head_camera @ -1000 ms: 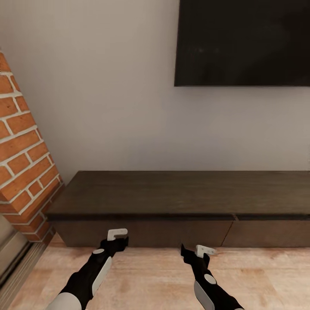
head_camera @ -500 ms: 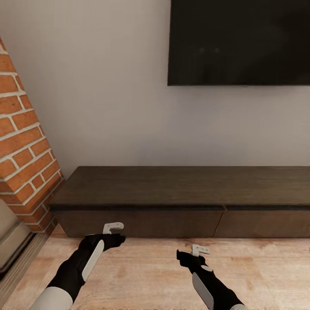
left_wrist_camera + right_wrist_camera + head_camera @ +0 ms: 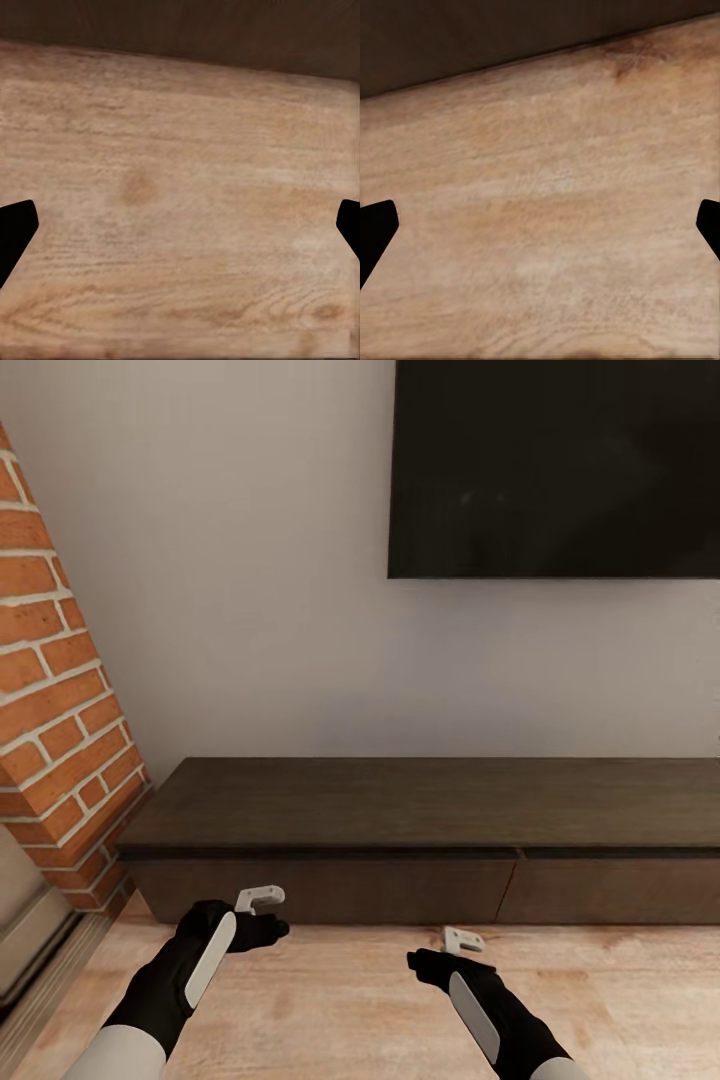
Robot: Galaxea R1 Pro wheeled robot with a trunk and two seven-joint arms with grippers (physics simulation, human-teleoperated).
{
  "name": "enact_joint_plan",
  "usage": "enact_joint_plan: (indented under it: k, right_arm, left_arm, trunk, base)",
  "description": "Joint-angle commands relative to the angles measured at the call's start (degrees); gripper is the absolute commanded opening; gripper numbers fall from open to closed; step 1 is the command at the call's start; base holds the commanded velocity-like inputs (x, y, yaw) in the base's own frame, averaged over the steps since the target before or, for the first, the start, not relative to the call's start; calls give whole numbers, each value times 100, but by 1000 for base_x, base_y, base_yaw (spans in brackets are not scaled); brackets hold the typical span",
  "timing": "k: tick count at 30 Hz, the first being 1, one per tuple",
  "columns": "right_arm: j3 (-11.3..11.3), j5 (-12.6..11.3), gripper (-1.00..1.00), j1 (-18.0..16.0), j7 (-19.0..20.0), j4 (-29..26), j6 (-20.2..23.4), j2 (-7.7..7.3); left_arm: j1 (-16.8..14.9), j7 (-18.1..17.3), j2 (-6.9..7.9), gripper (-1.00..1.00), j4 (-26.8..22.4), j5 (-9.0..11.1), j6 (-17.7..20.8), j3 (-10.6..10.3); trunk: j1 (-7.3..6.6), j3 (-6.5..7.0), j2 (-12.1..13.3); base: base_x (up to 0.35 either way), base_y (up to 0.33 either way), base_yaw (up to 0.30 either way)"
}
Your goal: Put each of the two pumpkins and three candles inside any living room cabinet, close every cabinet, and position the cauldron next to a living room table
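The cabinet [image 3: 420,805] is a long, low, dark brown unit against the wall, and both visible drawer fronts sit flush and closed. My left gripper [image 3: 262,916] hovers over the wooden floor just in front of the cabinet's left drawer. It is open with nothing between its fingers [image 3: 15,229]. My right gripper [image 3: 452,952] hangs over the floor a little further back, near the seam between the drawers. It is open and empty too, fingers [image 3: 375,225] spread wide. The pumpkins, candles and cauldron are out of view.
A red brick wall [image 3: 55,690] juts out at the left, beside the cabinet's end. A large black screen [image 3: 555,465] hangs on the wall above the cabinet. Light wood floor [image 3: 340,1000] runs from the cabinet towards me, and the cabinet's dark base [image 3: 180,30] shows beyond the left gripper.
The whole view has shifted, so the screen and cabinet sit a little further left. Both arms have drawn back slightly from the cabinet front. Both grippers stay open.
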Motion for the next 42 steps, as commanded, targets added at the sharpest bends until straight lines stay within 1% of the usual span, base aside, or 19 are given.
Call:
enact_joint_plan:
  k: [1, 3, 7, 10, 21, 23, 29, 34, 37, 40, 42]
  right_arm:
    - [26, -62, 100, -2, -52, -14, 30, -4]
    - [27, -63, 100, -2, -48, -29, 56, -3]
    - [28, -58, 100, -2, -45, -181, 177, -3]
    - [28, -58, 100, -2, -42, -209, 308, -3]
    - [19, -75, 100, -2, -45, -248, 476, 1]
    - [19, -75, 100, -2, -45, -335, 491, -2]
    - [19, -78, 100, -2, -49, -419, 502, -10]
    - [19, -81, 100, -2, -46, -428, 511, -11]
    - [19, -151, 100, -2, -45, -429, 557, -11]
    - [25, -328, 100, -2, -45, -429, 624, -11]
    - [27, -396, 100, -2, -45, -429, 641, -16]
  left_arm:
    - [-2, 66, 8, 100, -7, 60, 32, -20]
    - [-2, 82, 26, 100, -7, 59, 92, -19]
    - [-2, 93, 130, 100, -7, 65, 216, -19]
    - [-2, 94, 151, 100, -7, 71, 231, -19]
    - [-2, 94, 156, 100, -5, 85, 239, -19]
    - [-2, 94, 159, 100, -5, 85, 239, -20]
    - [-2, 94, 157, 100, -6, 85, 239, -24]
    - [-2, 94, 156, 100, -7, 85, 239, -25]
    - [-2, 94, 150, 100, -7, 85, 239, -24]
    - [-2, 94, 148, 100, -7, 85, 239, -22]
    - [-2, 94, 147, 100, -7, 85, 239, -20]
  trunk:
    - [-24, 13, 39]
    - [-68, 49, 119]
    - [-155, 121, 280]
    - [-221, 174, 400]
    - [-463, 372, 841]
    - [-507, 408, 922]
    - [-639, 516, 1162]
    - [-748, 605, 1363]
    - [-814, 659, 1483]
    - [-880, 713, 1603]
    - [-924, 749, 1684]
  base:
    - [0, 0, 0]
    - [0, 0, 0]
    - [0, 0, 0]
    - [0, 0, 0]
    - [0, 0, 0]
    - [-50, 0, 0]
    - [-251, 0, -4]
    - [-308, 0, -187]
    - [-313, 0, -263]
    - [-314, 0, -275]
    - [-306, 0, -280]
